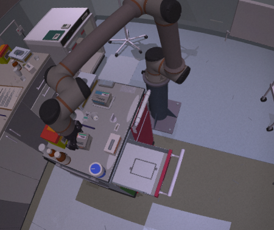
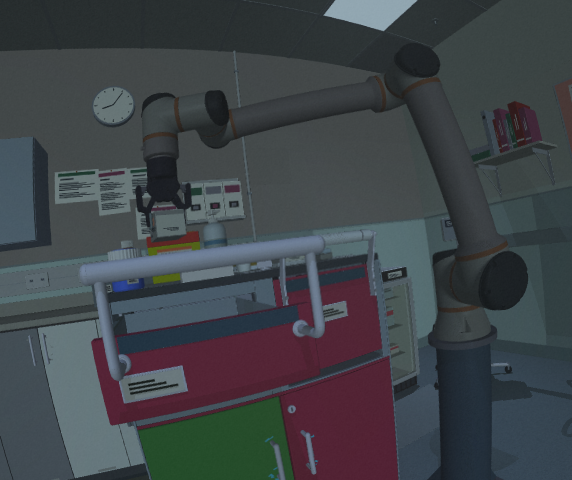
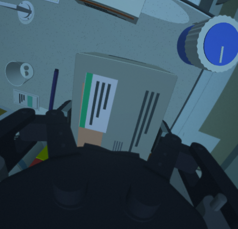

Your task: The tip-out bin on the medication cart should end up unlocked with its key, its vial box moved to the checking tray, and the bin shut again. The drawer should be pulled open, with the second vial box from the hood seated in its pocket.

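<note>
The vial box, grey with a green-edged white label, hangs above the near left part of the cart top. My gripper grips it with a finger on each side. The drawer is pulled open, and a dashed rectangle marks its empty pocket. Another box sits in the checking tray at the far end of the cart top. The green tip-out bin front below the drawer looks shut.
Behind the cart run a counter and a wall with posters. On the cart top lie a blue-lidded jar, brown bottles, a red and yellow sharps container, a flat box and small cups. The drawer handle sticks out.
</note>
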Motion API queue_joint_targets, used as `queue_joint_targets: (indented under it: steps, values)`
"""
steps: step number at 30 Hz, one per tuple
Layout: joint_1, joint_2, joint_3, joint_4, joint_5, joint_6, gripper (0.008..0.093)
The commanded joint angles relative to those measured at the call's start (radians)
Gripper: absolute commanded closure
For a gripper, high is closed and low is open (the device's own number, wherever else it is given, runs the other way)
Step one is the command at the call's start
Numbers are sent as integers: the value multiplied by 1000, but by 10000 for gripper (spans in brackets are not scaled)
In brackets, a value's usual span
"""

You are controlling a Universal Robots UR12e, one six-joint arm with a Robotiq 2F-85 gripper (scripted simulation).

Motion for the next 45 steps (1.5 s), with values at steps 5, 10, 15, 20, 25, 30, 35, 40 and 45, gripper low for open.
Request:
queue_joint_targets:
  steps: [5,10,15,20,25,30,35,40,45]
  values:
    - [26,-8,6,-2,0,35,934]
    - [79,-18,18,-3,0,108,934]
    - [153,-25,26,-5,0,211,934]
    - [234,-25,25,-4,0,322,934]
    - [303,-17,16,-3,0,418,934]
    - [347,-9,7,-2,0,478,934]
    - [363,-6,2,-1,0,501,934]
    - [364,-5,3,-1,0,503,934]
    - [365,-3,17,-17,0,504,934]
